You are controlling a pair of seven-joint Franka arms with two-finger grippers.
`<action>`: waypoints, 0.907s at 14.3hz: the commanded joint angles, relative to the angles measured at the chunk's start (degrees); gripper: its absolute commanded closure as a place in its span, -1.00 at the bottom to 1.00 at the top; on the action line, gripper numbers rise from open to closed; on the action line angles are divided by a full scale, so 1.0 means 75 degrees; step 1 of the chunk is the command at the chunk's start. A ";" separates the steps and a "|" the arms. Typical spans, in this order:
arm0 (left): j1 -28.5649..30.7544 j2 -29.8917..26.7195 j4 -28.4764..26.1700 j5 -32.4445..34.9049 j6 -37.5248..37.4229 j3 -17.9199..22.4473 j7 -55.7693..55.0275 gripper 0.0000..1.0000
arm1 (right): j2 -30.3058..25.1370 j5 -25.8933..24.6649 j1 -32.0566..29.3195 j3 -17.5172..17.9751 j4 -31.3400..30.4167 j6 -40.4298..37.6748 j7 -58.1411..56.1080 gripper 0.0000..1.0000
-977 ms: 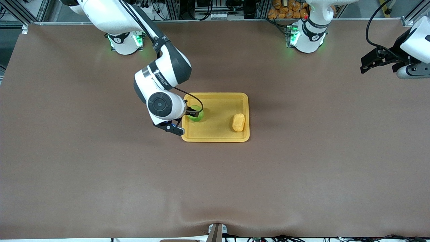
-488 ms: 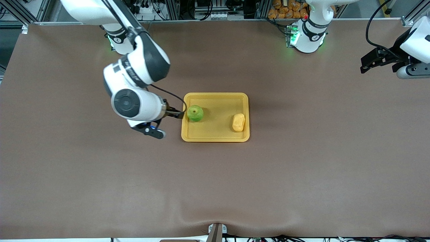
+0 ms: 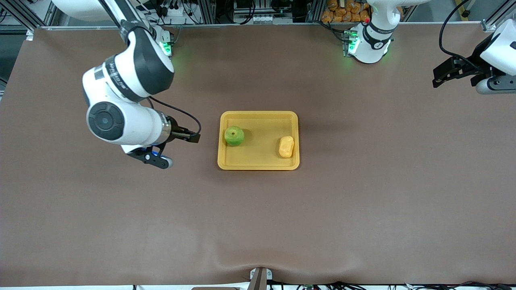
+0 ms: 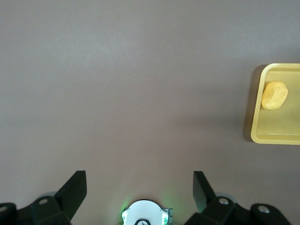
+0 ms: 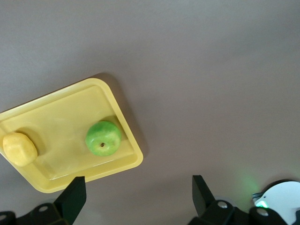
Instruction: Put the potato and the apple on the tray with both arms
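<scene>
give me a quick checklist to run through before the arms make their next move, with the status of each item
1. Apple on the tray: ok, resting inside the rim at the right arm's end.
2. Potato on the tray: ok, at the left arm's end, apart from the apple.
3. Right hand empty: ok, open, over bare table beside the tray.
4. Left hand empty: ok, open, waiting at the left arm's end of the table.
5. Nothing overhanging the tray rim: ok.
</scene>
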 commanded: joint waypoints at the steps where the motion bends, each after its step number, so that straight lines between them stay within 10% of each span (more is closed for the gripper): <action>1: 0.0013 -0.0205 -0.0069 -0.0127 -0.0112 0.0015 0.0124 -1.00 | -0.0115 0.0027 -0.0576 0.0118 0.0446 -0.0634 -0.0440 -1.00; 13: 0.0013 -0.0181 -0.0069 -0.0115 -0.0100 0.0015 0.0124 -1.00 | -0.0490 -0.0219 -0.2322 0.0106 0.1316 -0.2265 -0.1374 -1.00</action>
